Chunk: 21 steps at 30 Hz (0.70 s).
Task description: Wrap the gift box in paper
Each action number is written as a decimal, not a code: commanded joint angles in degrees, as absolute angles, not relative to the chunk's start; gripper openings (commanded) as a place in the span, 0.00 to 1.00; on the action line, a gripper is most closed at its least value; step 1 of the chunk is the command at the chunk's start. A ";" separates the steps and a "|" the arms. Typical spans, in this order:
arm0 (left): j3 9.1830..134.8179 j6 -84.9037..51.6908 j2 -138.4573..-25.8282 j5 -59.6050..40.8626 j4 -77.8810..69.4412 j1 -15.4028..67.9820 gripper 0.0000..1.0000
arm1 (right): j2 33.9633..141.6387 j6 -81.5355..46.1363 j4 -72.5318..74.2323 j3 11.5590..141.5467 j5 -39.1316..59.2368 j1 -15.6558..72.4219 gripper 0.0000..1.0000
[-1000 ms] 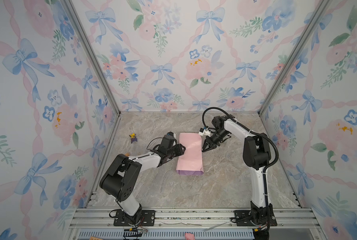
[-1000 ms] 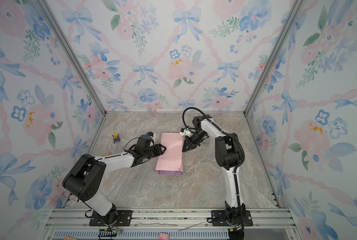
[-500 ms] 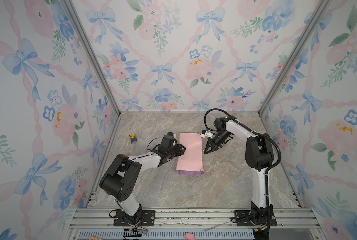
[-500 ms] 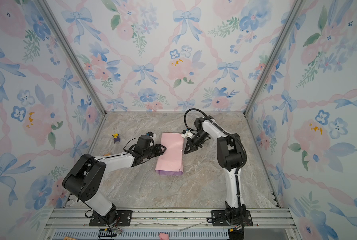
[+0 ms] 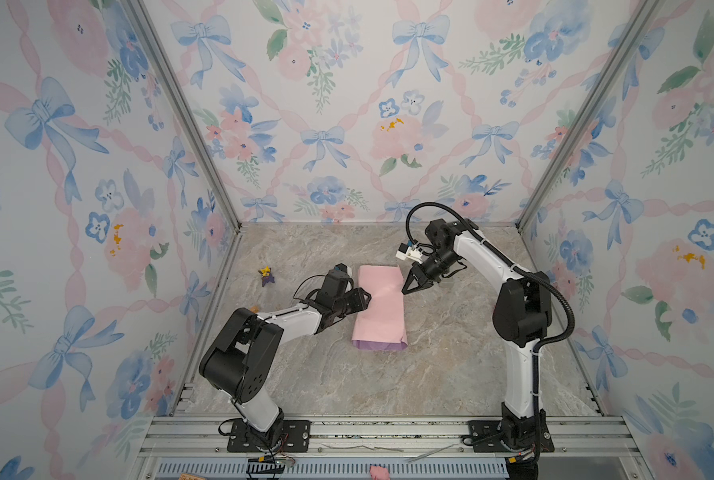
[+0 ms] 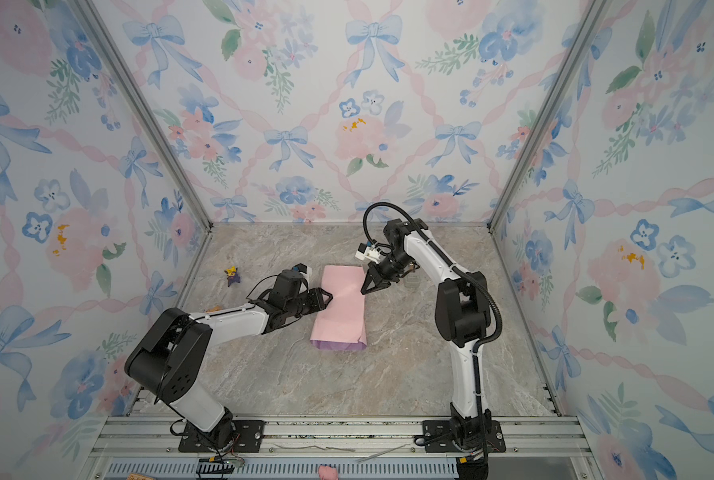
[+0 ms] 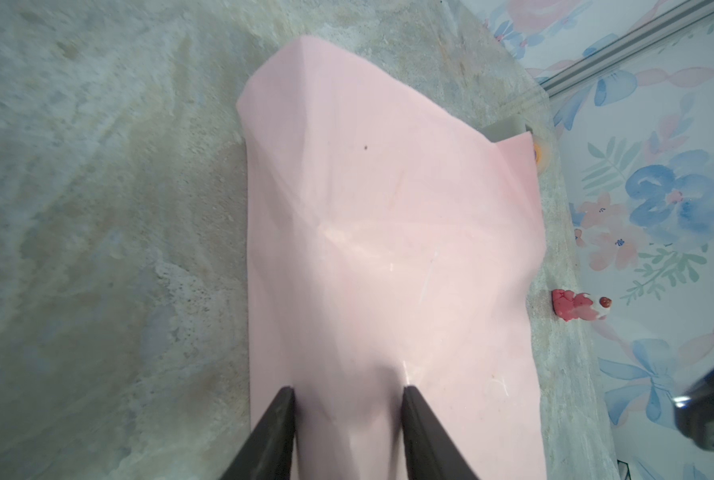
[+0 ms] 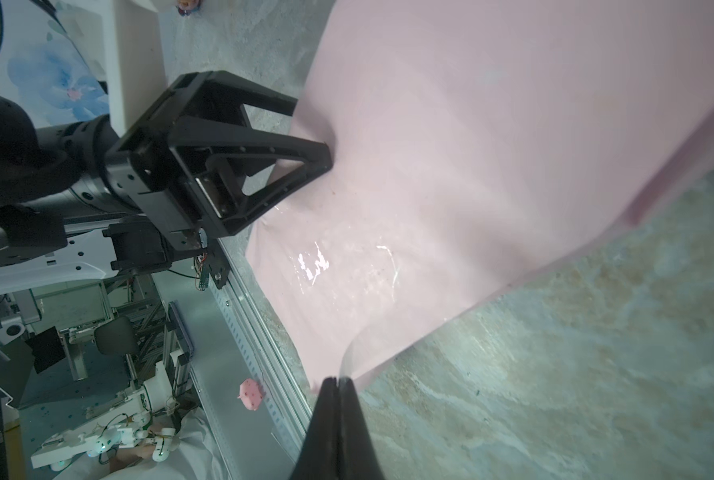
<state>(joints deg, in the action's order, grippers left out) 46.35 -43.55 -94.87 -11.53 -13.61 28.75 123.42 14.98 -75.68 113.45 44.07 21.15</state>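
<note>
The paper [image 5: 382, 307] [image 6: 340, 307] lies folded into a long packet, pale pink face up, lilac showing at its near end. The gift box is hidden under it. My left gripper [image 5: 365, 298] [image 6: 328, 297] [image 7: 349, 390] is open, both fingertips pressed onto the paper's [image 7: 388, 228] left edge; the right wrist view shows this left gripper [image 8: 311, 129] denting the paper [image 8: 471, 145]. My right gripper [image 5: 405, 291] [image 6: 363, 291] [image 8: 338, 380] is at the paper's right edge, shut on a clear tape strip [image 8: 347, 349] that curves up onto the paper.
A small purple and yellow toy [image 5: 266, 276] [image 6: 232, 276] lies far left. A tape dispenser [image 6: 411, 282] [image 7: 509, 129] stands right of the paper, under the right arm. A red figure [image 7: 575, 305] sits by the wall. A pink pig [image 5: 379, 471] [image 8: 250, 394] lies on the front rail.
The right gripper's jaws have closed fully at the paper's right edge, and the gripper has risen a little. The left gripper has stayed pressed on the paper.
</note>
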 commanded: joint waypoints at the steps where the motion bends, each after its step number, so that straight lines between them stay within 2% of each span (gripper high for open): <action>1: 45.18 -41.59 -95.73 -9.57 -6.90 29.09 0.42 | 125.92 15.05 -78.00 116.01 45.09 22.57 0.00; 21: 45.05 -41.70 -96.02 -9.57 -6.90 29.12 0.42 | 130.16 13.63 -77.68 110.91 42.33 20.38 0.00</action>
<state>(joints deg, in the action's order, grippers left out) 46.35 -43.55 -94.87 -11.51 -13.61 28.75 128.92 14.09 -76.07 111.24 42.92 20.78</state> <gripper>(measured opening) 0.426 0.047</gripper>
